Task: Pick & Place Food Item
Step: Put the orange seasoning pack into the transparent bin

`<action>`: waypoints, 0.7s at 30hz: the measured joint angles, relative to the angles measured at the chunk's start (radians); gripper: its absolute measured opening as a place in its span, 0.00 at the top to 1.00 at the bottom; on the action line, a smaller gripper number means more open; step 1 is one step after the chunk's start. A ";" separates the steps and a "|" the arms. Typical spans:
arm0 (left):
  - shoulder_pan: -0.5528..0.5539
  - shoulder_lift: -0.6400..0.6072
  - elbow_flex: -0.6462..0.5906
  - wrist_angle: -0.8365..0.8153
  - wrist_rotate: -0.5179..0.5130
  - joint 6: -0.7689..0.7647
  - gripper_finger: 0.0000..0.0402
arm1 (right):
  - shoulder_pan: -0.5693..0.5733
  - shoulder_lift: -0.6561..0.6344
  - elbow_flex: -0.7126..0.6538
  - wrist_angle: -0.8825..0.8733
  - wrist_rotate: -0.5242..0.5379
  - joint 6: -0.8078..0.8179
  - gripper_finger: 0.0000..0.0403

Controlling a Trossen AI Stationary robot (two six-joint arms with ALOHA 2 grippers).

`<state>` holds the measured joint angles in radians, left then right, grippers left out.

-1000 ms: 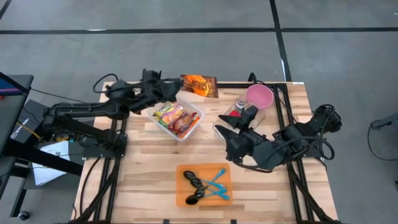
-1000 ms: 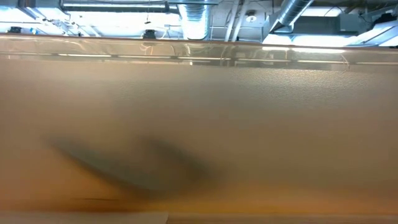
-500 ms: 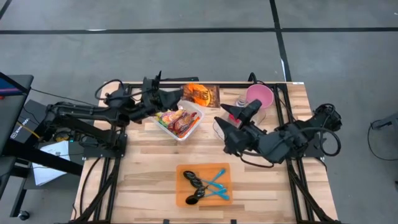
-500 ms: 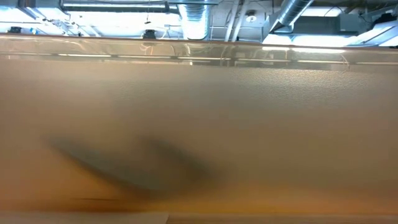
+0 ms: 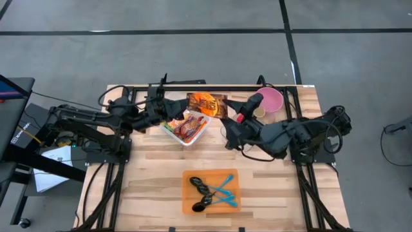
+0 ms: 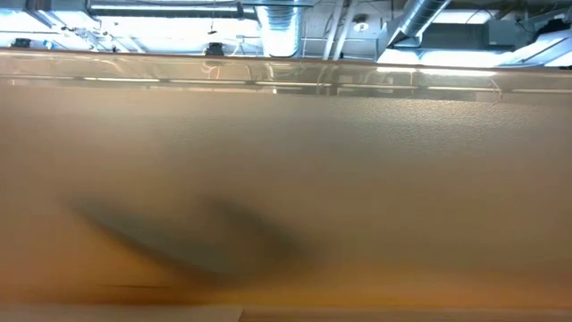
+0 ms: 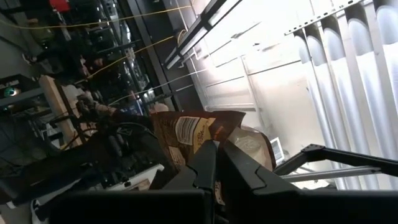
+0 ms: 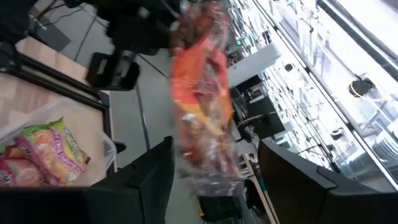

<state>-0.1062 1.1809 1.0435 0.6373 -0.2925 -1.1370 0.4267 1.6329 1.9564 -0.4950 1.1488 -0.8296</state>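
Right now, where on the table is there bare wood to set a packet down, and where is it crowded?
Bare wood table lies left of the orange tray, and right of it too. The far half is crowded: clear snack container, orange snack bag, pink cup, left gripper and right gripper.

Orange snack bag [image 5: 206,102] — upright, behind clear container [image 5: 187,127]

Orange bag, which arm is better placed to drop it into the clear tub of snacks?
Left, most likely. The left gripper appears already shut on the bag, right beside the tub. The right gripper is open and holds nothing, on the tub's other side.
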 joint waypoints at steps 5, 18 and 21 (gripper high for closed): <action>0.000 0.000 0.000 0.000 -0.005 0.007 0.99 | -0.017 0.002 0.000 0.034 -0.025 -0.059 0.59; 0.006 -0.002 0.001 -0.028 0.001 0.175 0.94 | -0.006 0.004 0.007 0.090 -0.066 -0.113 0.99; 0.022 -0.016 0.000 -0.115 0.001 0.294 0.88 | 0.006 0.004 0.039 0.087 -0.031 -0.113 1.00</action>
<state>-0.0841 1.1652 1.0438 0.5223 -0.2913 -0.8432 0.4323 1.6371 1.9953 -0.4082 1.1183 -0.9424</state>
